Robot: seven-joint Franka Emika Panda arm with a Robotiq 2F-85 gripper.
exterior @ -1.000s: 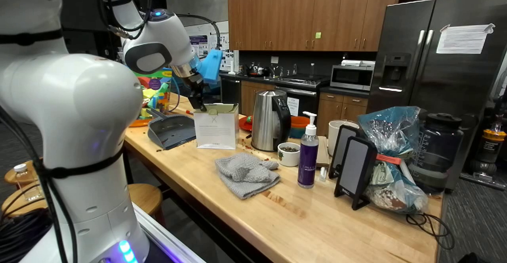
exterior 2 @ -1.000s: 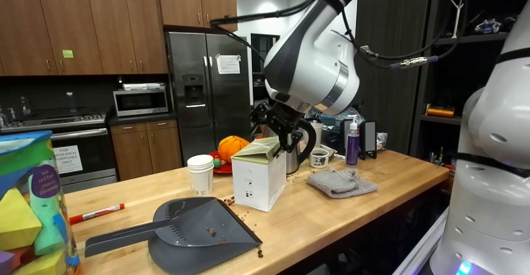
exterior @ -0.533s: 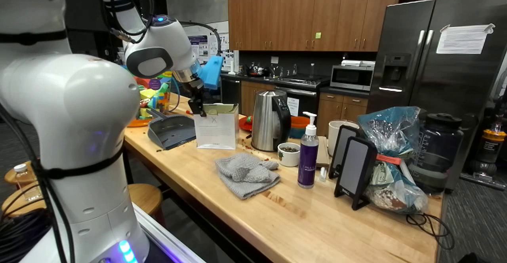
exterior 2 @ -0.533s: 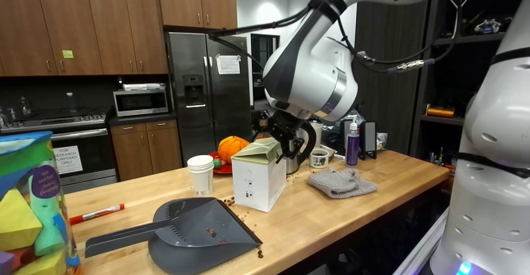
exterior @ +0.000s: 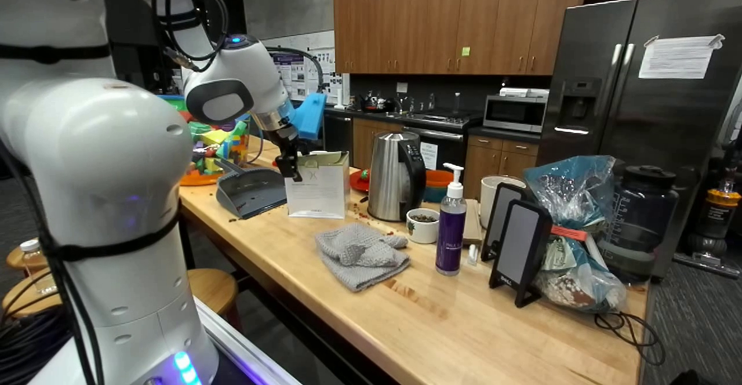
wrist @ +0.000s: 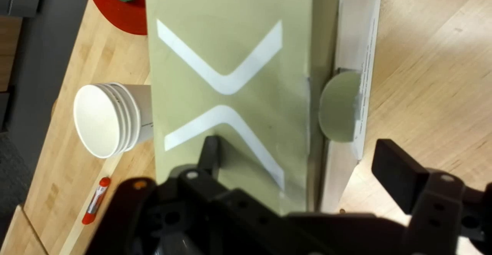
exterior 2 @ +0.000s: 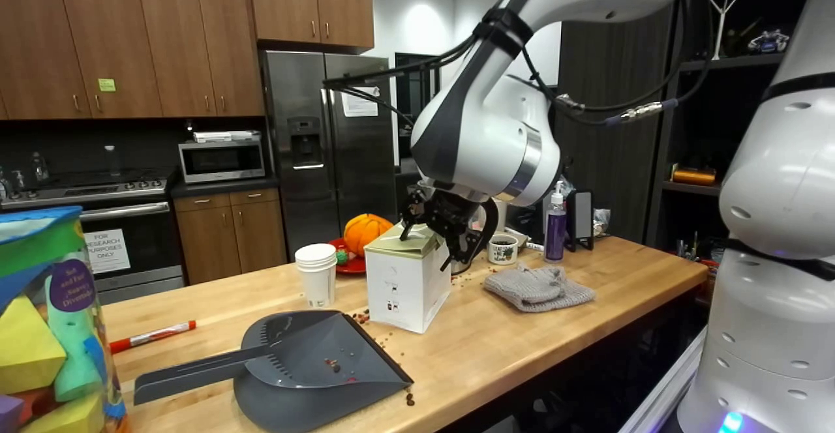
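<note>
Box point(wrist: 242, 97) (green-topped) — spread end effector point(wrist: 298, 143) straddles its edge.

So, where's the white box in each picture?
In an exterior view: the white box, just left of centre.
In an exterior view: the white box, just below centre.
In the wrist view: the white box, seen from above, upper middle.
Shared landmark: the red plate, in all three.

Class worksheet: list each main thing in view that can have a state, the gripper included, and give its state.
Gripper: open
White box: upright, lid seemingly not fully closed
Dustpan: lying flat, bits scattered inside
Paper cups: upright, stacked
Red marker: lying down
Gray cloth: loosely folded
Kettle: upright
Small cup: upright, holding dark bits
Pump bottle: upright
Fridge: doors shut
Microwave: door shut
</note>
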